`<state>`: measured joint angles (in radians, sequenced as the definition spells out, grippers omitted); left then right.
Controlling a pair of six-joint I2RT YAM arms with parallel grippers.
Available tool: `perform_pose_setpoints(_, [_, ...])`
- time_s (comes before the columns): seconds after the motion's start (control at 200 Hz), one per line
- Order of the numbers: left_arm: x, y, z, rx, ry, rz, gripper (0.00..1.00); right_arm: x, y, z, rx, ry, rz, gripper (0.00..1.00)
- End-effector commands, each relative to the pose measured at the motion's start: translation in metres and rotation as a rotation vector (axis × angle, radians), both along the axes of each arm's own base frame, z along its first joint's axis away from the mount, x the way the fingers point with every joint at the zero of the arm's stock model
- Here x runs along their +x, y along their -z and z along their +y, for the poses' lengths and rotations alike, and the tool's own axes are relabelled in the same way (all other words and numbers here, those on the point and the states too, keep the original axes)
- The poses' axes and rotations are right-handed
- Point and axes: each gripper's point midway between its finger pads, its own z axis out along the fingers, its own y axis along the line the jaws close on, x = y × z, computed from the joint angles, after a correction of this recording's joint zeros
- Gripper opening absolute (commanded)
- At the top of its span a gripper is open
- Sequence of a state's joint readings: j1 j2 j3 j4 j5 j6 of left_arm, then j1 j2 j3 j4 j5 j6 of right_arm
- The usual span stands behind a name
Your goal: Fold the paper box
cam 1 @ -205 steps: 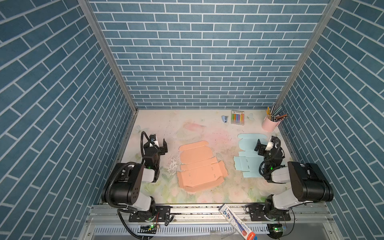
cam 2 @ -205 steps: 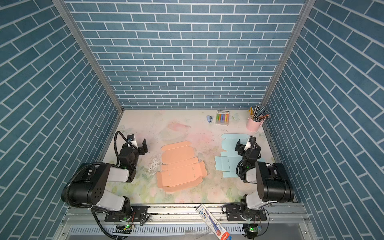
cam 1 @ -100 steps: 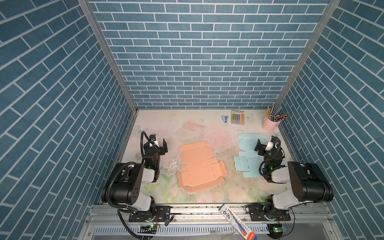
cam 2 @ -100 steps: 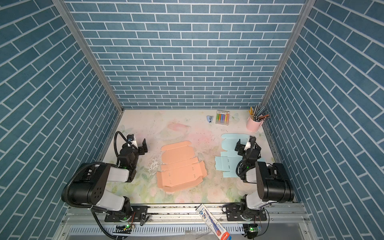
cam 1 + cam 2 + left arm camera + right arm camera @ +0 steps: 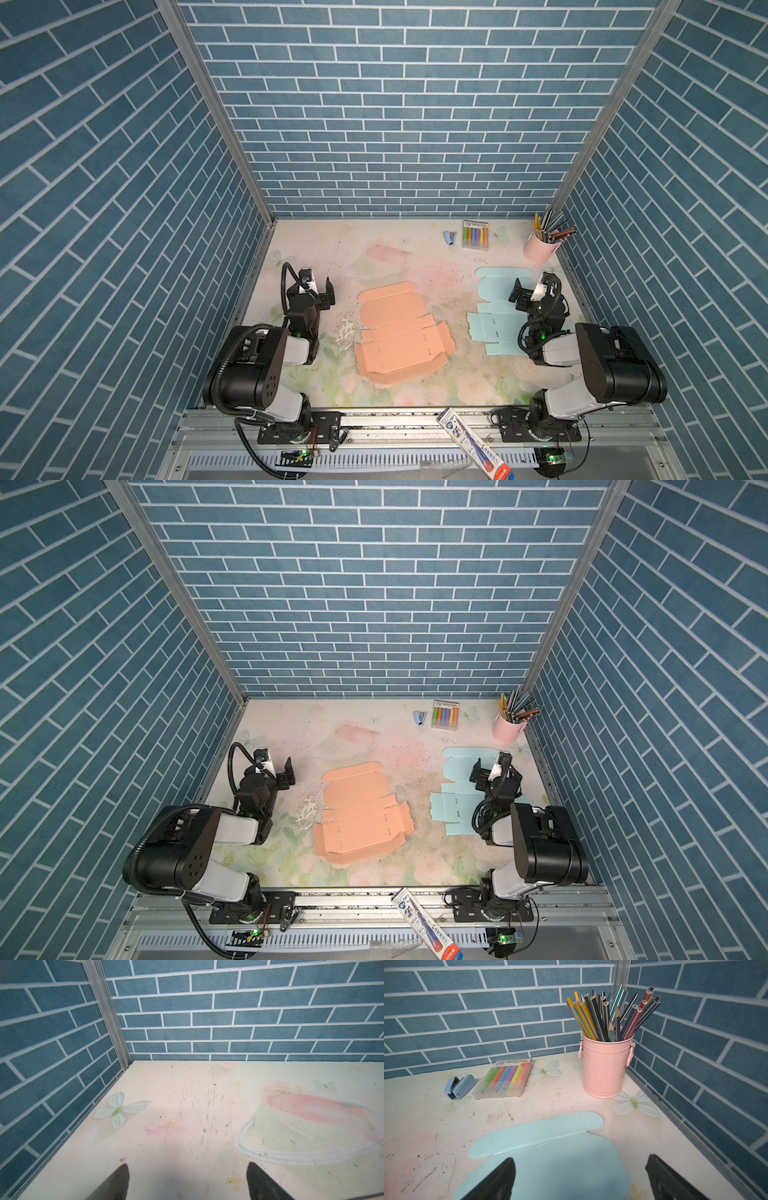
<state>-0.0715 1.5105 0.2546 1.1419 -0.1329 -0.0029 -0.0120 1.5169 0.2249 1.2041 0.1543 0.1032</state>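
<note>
Room: blue brick-print walls (image 5: 395, 124), floral tabletop (image 5: 316, 249).
Box: flat orange cardboard blank (image 5: 395, 345), top views only.
Grippers: L gripper (image 5: 187, 1164), R gripper (image 5: 581, 1157) wide open, empty.
Writing: clear highlighter pack (image 5: 506, 1078) label illegible.

Robot body: black joints, white links.
Left arm (image 5: 253, 370) bears a ribbed black hose; left pincer (image 5: 187, 1163), right pincer (image 5: 581, 1157): dark fingers.

Both top views look steeply down from high at the front, sharing the whole bench (image 5: 415, 257) and back wall (image 5: 395, 124). Each wrist camera sits low near the bench, facing that wall past the left end effector (image 5: 187, 1164) or right end effector (image 5: 581, 1157)
</note>
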Motion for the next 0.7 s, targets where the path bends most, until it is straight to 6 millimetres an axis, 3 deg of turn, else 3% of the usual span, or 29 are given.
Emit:
perform_pose_setpoints(0.0, [0.004, -0.007, 0.001, 0.011, 0.005, -0.022, 0.88, 0.002, -0.004, -0.001, -0.031, 0.006, -0.014, 0.98])
perform_pose_setpoints(0.365, [0.003, -0.011, -0.001, 0.002, 0.026, -0.033, 0.88, 0.0, -0.008, -0.001, -0.034, 0.006, -0.033, 0.98])
perform_pose_setpoints(0.455, [0.004, -0.024, -0.003, 0.004, 0.022, 0.005, 0.88, -0.002, -0.012, 0.006, -0.043, -0.04, -0.02, 0.98])
perform_pose_setpoints(0.59, [-0.005, -0.054, -0.004, -0.053, 0.006, -0.004, 0.89, -0.008, -0.038, 0.014, -0.102, -0.013, -0.042, 0.98])
perform_pose_setpoints(0.695, [-0.012, -0.07, -0.015, -0.171, 0.021, 0.021, 0.88, -0.012, -0.054, 0.016, 0.009, 0.008, -0.01, 0.99])
